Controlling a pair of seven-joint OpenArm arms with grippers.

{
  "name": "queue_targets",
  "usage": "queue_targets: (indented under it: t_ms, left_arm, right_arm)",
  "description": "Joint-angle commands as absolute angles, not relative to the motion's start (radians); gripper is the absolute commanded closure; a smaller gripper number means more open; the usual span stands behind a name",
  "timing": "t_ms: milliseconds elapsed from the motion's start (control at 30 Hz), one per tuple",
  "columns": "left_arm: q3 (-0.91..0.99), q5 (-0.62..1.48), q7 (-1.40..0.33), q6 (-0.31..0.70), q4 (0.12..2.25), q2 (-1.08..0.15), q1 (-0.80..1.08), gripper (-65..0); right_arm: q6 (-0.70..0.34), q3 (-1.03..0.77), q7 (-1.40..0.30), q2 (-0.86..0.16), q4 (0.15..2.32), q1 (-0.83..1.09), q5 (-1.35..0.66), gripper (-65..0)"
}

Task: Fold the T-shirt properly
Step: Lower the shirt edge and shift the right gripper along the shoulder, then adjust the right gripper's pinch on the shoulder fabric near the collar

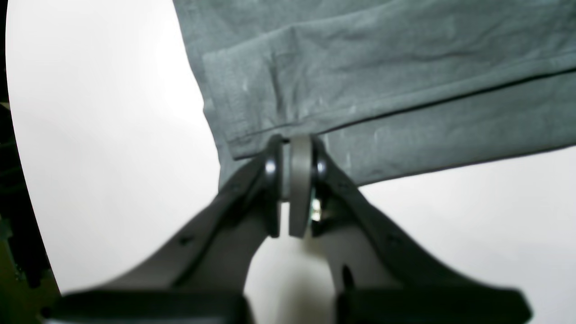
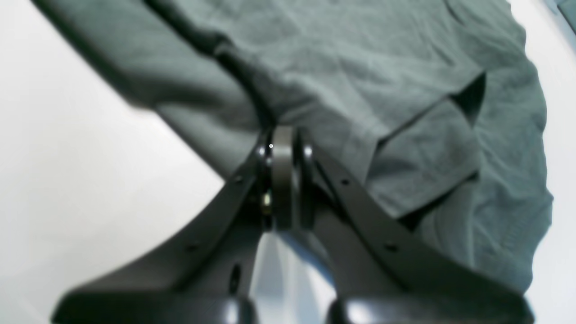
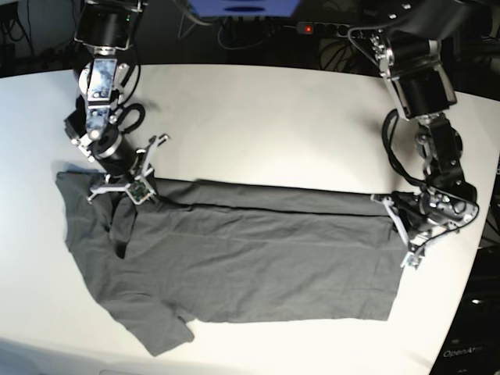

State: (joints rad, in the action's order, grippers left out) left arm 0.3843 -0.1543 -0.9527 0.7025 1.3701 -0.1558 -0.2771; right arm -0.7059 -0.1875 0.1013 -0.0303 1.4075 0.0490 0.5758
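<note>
Left claw (image 1: 294, 148) is hovering above the hem end of the dark charcoal-grey, soft wrinkly short-sleeved T-shirt (image 3: 234, 266), jaws fully closed but empty. Right claw (image 2: 282, 144) is likewise empty above a folded edge by the shoulder. Judgement: once gripping the cloth, both claws should travel level and together, keeping the long edge taut, so the fold lands straight. The T-shirt is lying flat on the white tabletop (image 3: 258, 117), one lengthwise strip already turned over.
</note>
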Motion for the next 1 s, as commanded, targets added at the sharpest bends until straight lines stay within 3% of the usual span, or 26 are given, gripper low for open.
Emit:
queue_targets:
  t_ms: [0, 533, 967]
  left_arm:
    - [0.384, -0.151, -0.934, 0.698, 1.392, -0.168, -0.3, -3.3]
    - [0.386, -0.151, -0.94, 0.698, 1.392, -0.18, -0.3, -3.3]
    - [0.389, -0.151, -0.943, 0.698, 1.394, -0.179, -0.278, -3.3]
  right_arm:
    - [-0.698, -0.188, 0.12, -0.036, 1.417, 0.03, 0.562, -1.3]
    - [-0.698, -0.185, 0.124, -0.036, 1.339, -0.041, 0.562, -1.3]
    - [-0.698, -0.024, 0.116, -0.051, 1.311, -0.099, 0.565, -1.6]
